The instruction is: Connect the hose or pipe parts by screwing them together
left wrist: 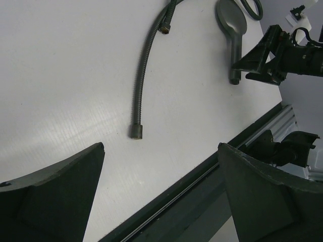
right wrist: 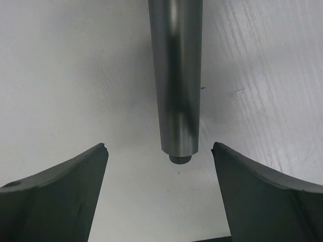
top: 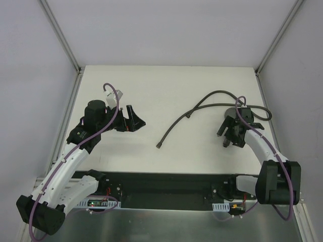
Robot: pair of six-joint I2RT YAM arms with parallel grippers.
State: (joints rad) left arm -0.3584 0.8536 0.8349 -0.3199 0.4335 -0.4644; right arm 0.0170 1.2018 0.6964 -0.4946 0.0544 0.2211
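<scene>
Now both arms reach out over the white desk (top: 166, 83), one to each side. The left arm's fingers (top: 133, 121) stand wide apart and hold nothing, hanging above the desk well to the left of the parts.

The hose (top: 173, 127), thin and dark grey, lies loose on the desk. One small end fitting rests near the middle, towards the near edge. From there the hose runs up and to the right, swings round in a loop behind the right arm and comes back. Its other fitting lies just beside the hose's own run.

The shower head (left wrist: 231, 19) lies flat on the right side of the desk, its round face away from the arms and its tapered handle pointing back towards them. The right arm's fingers (top: 229, 136) are open too, one on each side of the handle's narrow tip. The wrist view shows a gap on both sides, so they are not touching it. Both hose fittings lie apart from the handle tip.
</scene>
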